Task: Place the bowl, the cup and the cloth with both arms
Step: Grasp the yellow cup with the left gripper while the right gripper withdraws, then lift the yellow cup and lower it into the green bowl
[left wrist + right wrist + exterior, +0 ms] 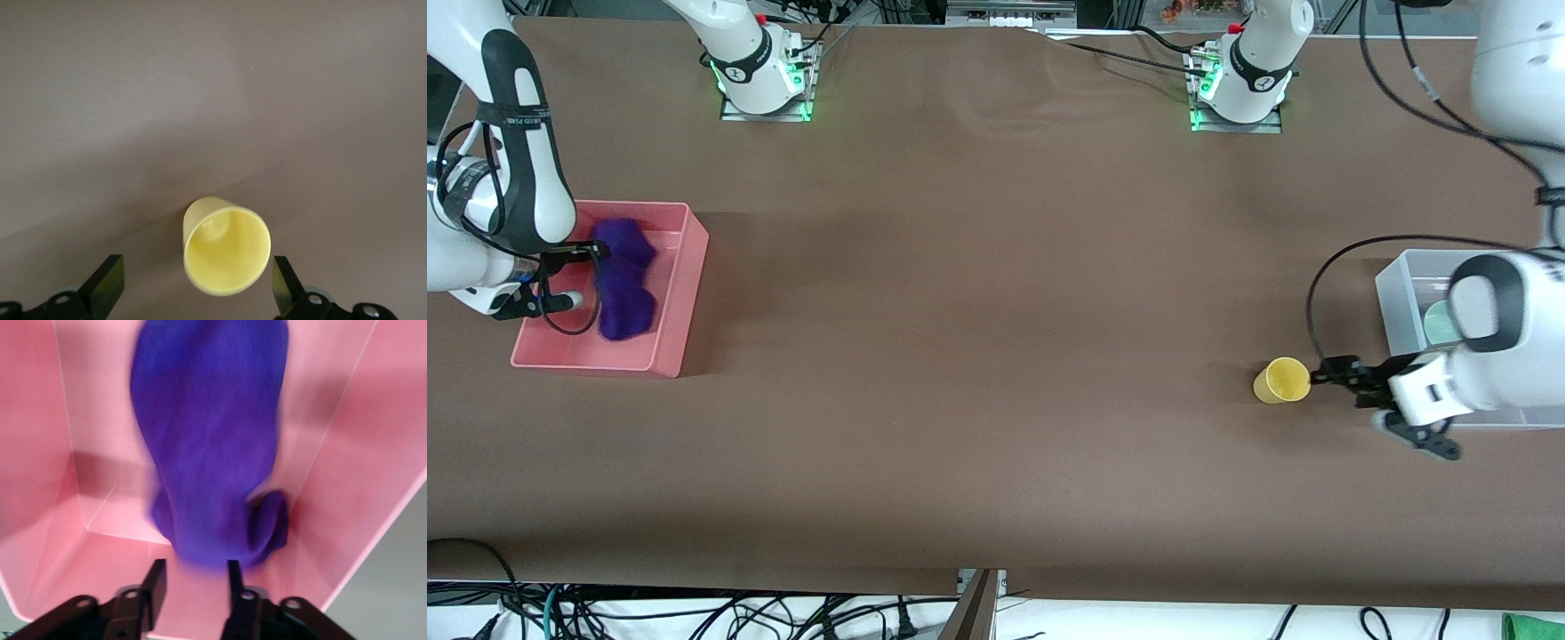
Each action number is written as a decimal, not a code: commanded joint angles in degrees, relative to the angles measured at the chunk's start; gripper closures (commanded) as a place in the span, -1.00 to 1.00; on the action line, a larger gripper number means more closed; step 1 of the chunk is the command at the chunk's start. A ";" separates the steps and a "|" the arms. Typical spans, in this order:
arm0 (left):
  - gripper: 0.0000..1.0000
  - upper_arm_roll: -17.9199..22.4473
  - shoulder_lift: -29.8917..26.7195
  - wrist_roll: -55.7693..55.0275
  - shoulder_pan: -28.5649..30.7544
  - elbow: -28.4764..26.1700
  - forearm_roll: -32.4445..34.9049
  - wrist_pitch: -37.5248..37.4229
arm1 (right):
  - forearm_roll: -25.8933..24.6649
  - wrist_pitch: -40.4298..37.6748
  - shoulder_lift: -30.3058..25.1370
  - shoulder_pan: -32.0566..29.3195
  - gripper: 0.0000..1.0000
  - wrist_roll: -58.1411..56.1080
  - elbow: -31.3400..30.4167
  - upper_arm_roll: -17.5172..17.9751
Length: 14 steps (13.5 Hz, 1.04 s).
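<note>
The yellow cup (1282,380) stands upright on the brown table, its mouth up. In the left wrist view the cup (223,250) sits between the open fingers (107,285) without touching them. The mint-green bowl (1440,322) rests in a clear bin (1398,286), mostly hidden by the left arm. The purple cloth (623,280) lies rumpled in the pink bin (692,267). My right gripper (587,277) is open and empty over the pink bin, just beside the cloth (210,447).
The clear bin stands at the left arm's end of the table, the pink bin (360,473) at the right arm's end. Both arm bases (765,76) stand along the edge farthest from the front camera. Cables hang below the nearer table edge.
</note>
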 commanded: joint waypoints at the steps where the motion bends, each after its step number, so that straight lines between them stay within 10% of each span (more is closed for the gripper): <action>1: -0.59 0.41 0.23 -0.85 0.25 -4.91 -0.48 5.16 | 4.51 -4.53 -5.01 -0.41 -1.00 0.26 1.64 0.40; 4: -0.02 0.41 1.46 -0.85 0.87 -7.11 -0.57 7.62 | 5.95 -18.49 -7.31 -0.32 -1.00 0.78 14.62 6.62; 6: 0.99 0.41 1.73 -1.11 1.39 -8.52 -0.57 8.60 | 5.25 -22.74 -8.88 -0.14 -1.00 6.12 20.36 9.53; 14: 1.00 0.85 -6.61 -0.68 7.35 -6.24 -0.39 -6.74 | -11.63 -25.22 -16.36 -0.14 -1.00 8.18 28.73 24.66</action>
